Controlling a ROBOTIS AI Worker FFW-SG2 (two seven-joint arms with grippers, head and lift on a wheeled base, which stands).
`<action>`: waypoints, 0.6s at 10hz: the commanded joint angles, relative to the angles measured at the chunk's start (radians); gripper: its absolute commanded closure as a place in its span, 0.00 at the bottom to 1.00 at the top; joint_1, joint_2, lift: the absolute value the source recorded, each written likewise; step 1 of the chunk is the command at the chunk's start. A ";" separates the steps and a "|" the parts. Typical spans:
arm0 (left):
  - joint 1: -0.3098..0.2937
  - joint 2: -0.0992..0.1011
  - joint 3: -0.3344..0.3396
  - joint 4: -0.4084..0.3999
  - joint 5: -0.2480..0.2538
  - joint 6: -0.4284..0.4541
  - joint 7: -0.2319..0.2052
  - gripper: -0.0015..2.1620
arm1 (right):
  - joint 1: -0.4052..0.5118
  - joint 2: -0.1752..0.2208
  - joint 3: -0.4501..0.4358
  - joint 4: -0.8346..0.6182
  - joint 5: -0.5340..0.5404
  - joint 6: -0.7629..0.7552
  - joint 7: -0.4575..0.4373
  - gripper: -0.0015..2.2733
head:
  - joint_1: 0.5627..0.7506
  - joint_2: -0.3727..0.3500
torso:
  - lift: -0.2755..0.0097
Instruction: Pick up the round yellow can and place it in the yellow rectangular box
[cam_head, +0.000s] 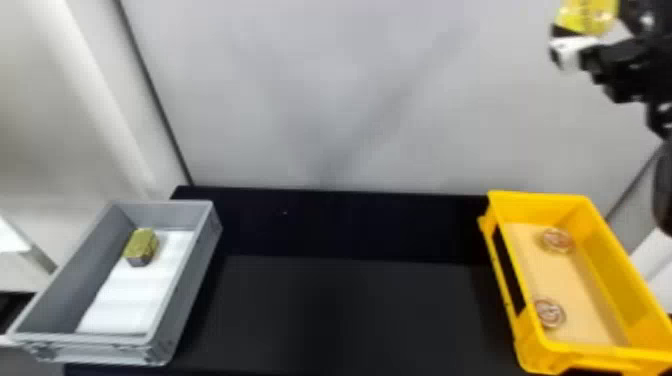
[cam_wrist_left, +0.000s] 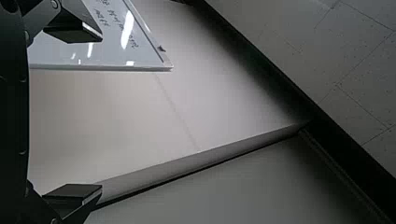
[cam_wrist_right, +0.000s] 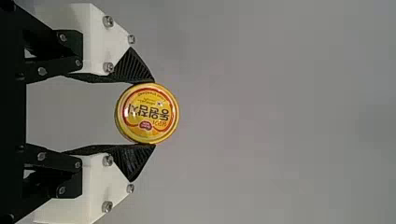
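Note:
High at the right of the head view, well above the level of the yellow rectangular box (cam_head: 607, 250), is my right gripper (cam_head: 575, 50) with the round yellow can (cam_head: 585, 17). The right wrist view has the can (cam_wrist_right: 148, 109) pinched at its rim between the two black ribbed fingertips of the right gripper (cam_wrist_right: 152, 114), its printed lid facing the camera. Two round things with reddish rings lie on the floor of the yellow box, apart from each other. My left gripper (cam_wrist_left: 88, 113) stands with its fingers wide apart and nothing between them, facing pale panels.
On the black table (cam_head: 350, 310), a grey box (cam_head: 187, 300) stands at the left, holding a white sheet (cam_head: 137, 295) and a small yellow-green block (cam_head: 141, 246). A pale wall (cam_head: 320, 100) rises behind the table. A whiteboard (cam_wrist_left: 121, 37) shows in the left wrist view.

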 joint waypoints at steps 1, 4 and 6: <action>-0.002 0.005 0.000 -0.009 -0.003 0.009 0.000 0.06 | 0.036 -0.020 -0.117 0.010 0.008 0.011 -0.003 0.29 | 0.73 0.59 | 0.96; -0.005 0.012 0.000 -0.018 -0.006 0.021 -0.002 0.06 | 0.085 -0.014 -0.227 0.090 -0.058 0.005 -0.004 0.29 | 0.73 0.59 | 0.96; -0.005 0.015 -0.001 -0.019 -0.009 0.025 -0.005 0.06 | 0.106 -0.023 -0.290 0.194 -0.190 -0.010 -0.030 0.29 | 0.73 0.59 | 0.96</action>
